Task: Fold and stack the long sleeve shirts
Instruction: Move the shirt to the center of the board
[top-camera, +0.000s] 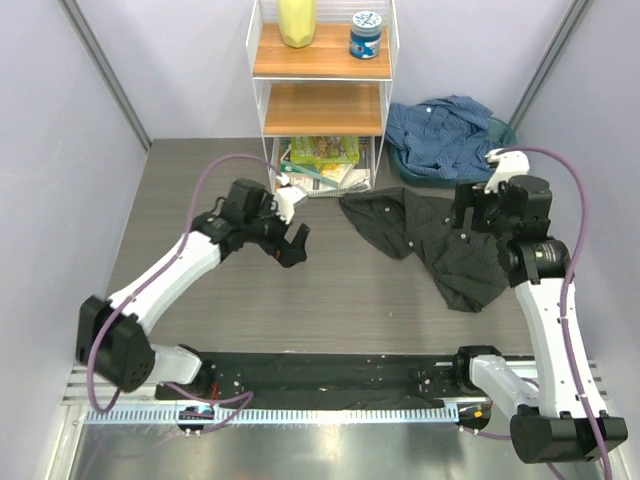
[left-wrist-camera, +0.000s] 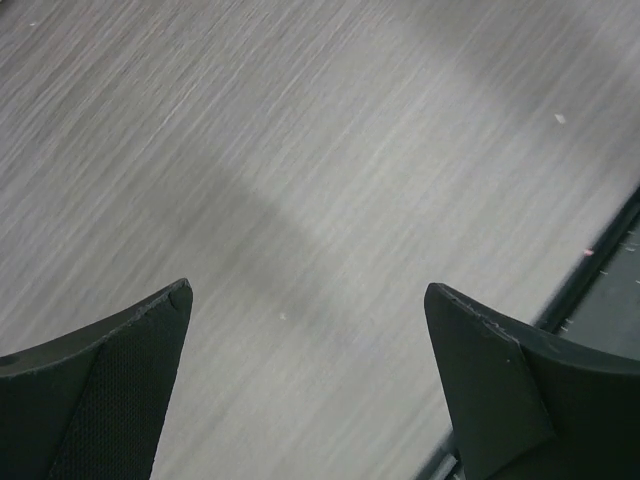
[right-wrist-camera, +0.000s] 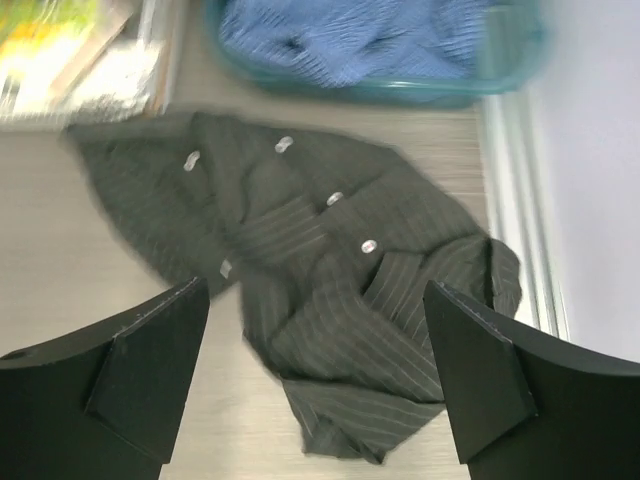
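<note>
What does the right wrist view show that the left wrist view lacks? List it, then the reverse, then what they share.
Only the right wrist view: the dark shirt crumpled on the table, the blue shirt in a teal bin, magazines, and the right gripper above the dark shirt.
Only the left wrist view: the left gripper over bare tabletop, and a black strip along the table's edge.
Both: the grey wood-grain table, and black jaws standing open with nothing held.
</note>
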